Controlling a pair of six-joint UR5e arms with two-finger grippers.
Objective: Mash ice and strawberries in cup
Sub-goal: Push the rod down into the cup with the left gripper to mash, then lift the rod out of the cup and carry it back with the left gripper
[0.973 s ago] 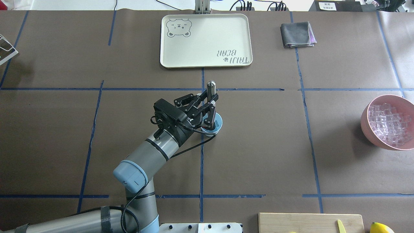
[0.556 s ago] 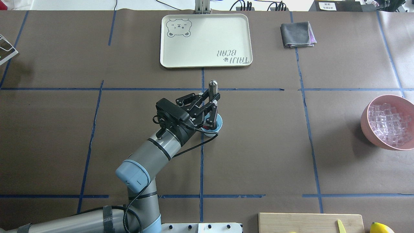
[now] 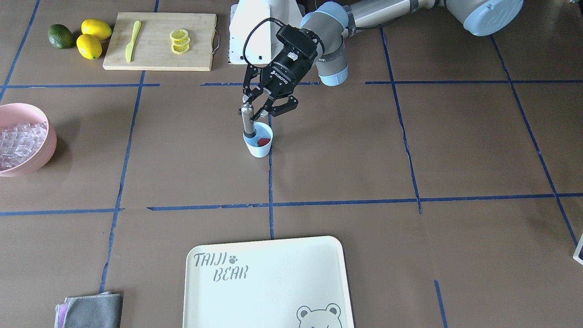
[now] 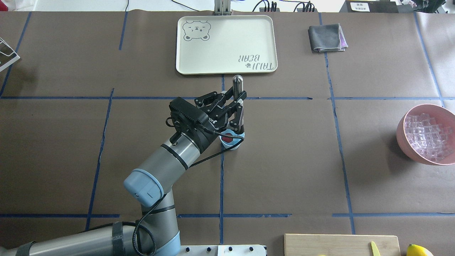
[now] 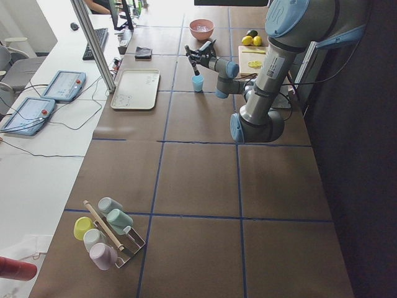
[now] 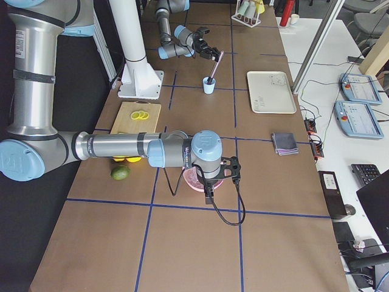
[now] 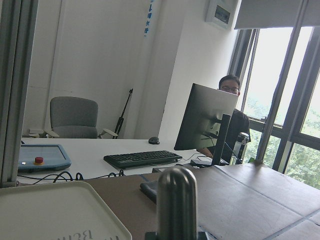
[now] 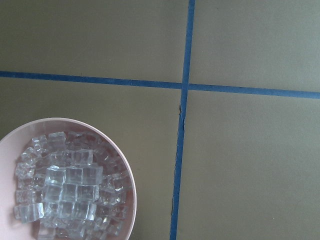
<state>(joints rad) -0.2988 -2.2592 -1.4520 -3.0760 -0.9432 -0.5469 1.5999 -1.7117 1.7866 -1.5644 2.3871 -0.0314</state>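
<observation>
While left fingers (image 4: pixel 241 121) pinch pestle (image 3: pixel 247 120) (in cup (image 3: pixel 259 148)) | tray (image 4: pixel 227 42) near | right fingers (image 6: pixel 209 196) unclear

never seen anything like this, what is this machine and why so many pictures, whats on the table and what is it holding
It is a robot with two arms at a brown table, photographed at once by several cameras: one facing it, one above and behind it, one at each table end, one on each wrist. The left gripper is clamped on a metal masher whose lower end dips into a small blue cup with a red strawberry inside. The right gripper hangs beside a pink bowl of ice cubes, which its wrist camera sees from above. Also on the table: a cream tray, a cutting board with lemon slices, a folded grey cloth.
</observation>
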